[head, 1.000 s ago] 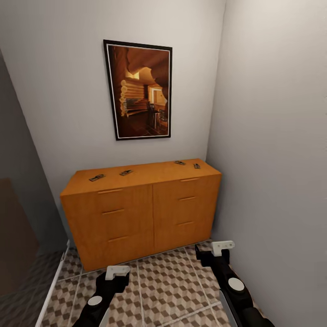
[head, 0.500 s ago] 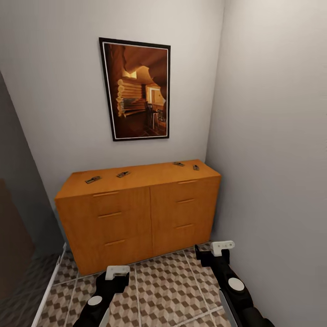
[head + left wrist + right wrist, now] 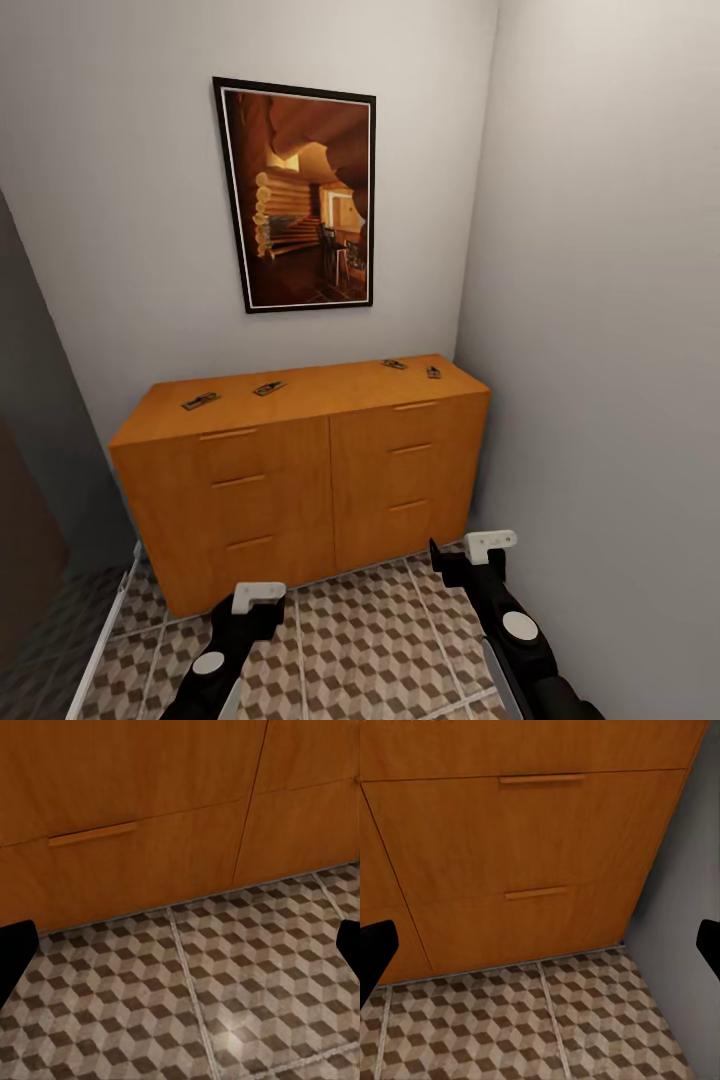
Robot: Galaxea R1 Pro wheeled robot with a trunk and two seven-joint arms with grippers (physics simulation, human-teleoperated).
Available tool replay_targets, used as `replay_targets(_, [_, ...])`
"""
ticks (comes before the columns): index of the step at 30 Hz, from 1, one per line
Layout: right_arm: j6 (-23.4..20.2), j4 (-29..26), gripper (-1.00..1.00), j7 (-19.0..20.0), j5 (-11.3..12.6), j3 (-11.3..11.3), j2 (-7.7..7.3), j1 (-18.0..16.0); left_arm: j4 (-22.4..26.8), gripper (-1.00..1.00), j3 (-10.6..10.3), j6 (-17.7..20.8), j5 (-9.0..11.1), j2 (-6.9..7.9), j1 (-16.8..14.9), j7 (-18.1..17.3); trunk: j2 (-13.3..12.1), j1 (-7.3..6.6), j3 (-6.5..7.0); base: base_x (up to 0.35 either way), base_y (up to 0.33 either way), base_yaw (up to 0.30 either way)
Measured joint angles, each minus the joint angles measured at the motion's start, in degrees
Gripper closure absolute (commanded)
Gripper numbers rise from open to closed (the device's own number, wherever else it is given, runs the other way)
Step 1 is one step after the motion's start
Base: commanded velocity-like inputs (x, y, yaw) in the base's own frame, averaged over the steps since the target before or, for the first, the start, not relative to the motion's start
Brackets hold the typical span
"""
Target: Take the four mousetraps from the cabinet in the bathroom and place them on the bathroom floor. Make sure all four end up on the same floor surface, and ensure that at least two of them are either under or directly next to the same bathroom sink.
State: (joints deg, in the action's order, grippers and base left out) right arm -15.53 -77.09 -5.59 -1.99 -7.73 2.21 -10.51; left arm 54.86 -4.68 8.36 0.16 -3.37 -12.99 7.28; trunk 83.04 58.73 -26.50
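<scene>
The orange-brown cabinet (image 3: 300, 470) stands against the back wall in the corner. Small mousetraps lie on its top: two toward the left (image 3: 200, 401) (image 3: 269, 388) and two toward the right (image 3: 394, 364) (image 3: 433, 372). Both arms hang low over the cube-patterned bathroom floor (image 3: 360, 640), in front of the cabinet and well below its top. My left gripper (image 3: 258, 598) (image 3: 180, 952) is open, facing the lower drawer fronts (image 3: 150, 855) and the floor. My right gripper (image 3: 490, 545) (image 3: 540, 949) is open too, facing the right-hand drawers (image 3: 532, 840). Neither holds anything.
A framed picture (image 3: 297, 195) hangs above the cabinet. A grey wall (image 3: 600, 350) runs close along my right side, meeting the cabinet's right end. To the left a dark panel (image 3: 30, 530) and a white floor strip (image 3: 100, 640) border the tiles.
The whole view has shifted slightly: the cabinet looks a little larger and spreads further left, so the camera has moved closer. Both arms hold the same pose.
</scene>
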Motion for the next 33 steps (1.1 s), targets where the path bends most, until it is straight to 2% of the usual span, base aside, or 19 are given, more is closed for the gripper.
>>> replay_targets(4, [0.0,0.0,-1.00,0.0,0.0,0.0,-0.08,0.0,0.0,-1.00,0.0,-1.2,0.0,0.00,0.0,0.0,0.0,0.00,0.00,0.003,0.000,0.000])
replay_targets(23, [-0.1,0.0,-1.00,0.0,-0.1,0.0,-0.09,0.0,0.0,-1.00,0.0,-1.3,0.0,0.00,0.0,0.0,0.0,0.00,0.00,0.000,0.000,0.000])
replay_targets(33, [0.1,0.0,-1.00,0.0,-1.8,0.1,-0.06,0.0,-0.9,-1.00,0.0,-1.4,0.0,0.07,0.0,0.0,0.0,0.00,0.00,0.000,0.000,0.000])
